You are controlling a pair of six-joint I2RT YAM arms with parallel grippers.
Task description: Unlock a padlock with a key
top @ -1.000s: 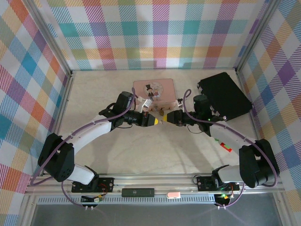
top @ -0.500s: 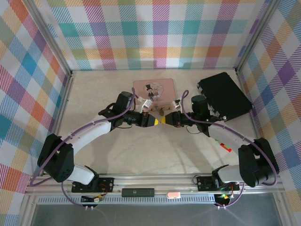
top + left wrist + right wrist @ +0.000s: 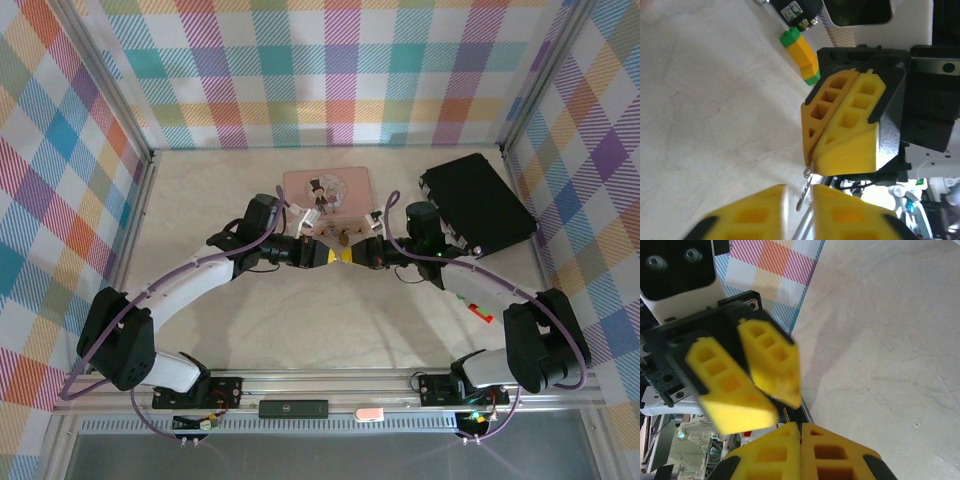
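Observation:
Over the middle of the table my two grippers meet tip to tip, the left gripper point(image 3: 334, 257) facing the right gripper point(image 3: 351, 256). The right gripper point(image 3: 800, 430) is shut on a thin silvery key point(image 3: 805, 189), which sticks out from its tip. The key pokes into the gap between my left fingers point(image 3: 755, 210); the left gripper point(image 3: 799, 202) is open around it. A tiny brownish thing point(image 3: 342, 238) lies just behind the tips, too small to tell whether it is the padlock.
A pink tin point(image 3: 345, 185) with small metal bits at its front sits behind the grippers. A black box point(image 3: 477, 205) lies at the back right. A small green-and-yellow block point(image 3: 801, 50) rests on the table near the right arm.
The right gripper has shifted slightly toward the left one and narrowed the gap between their tips. The left fingers look blurred in the right wrist view.

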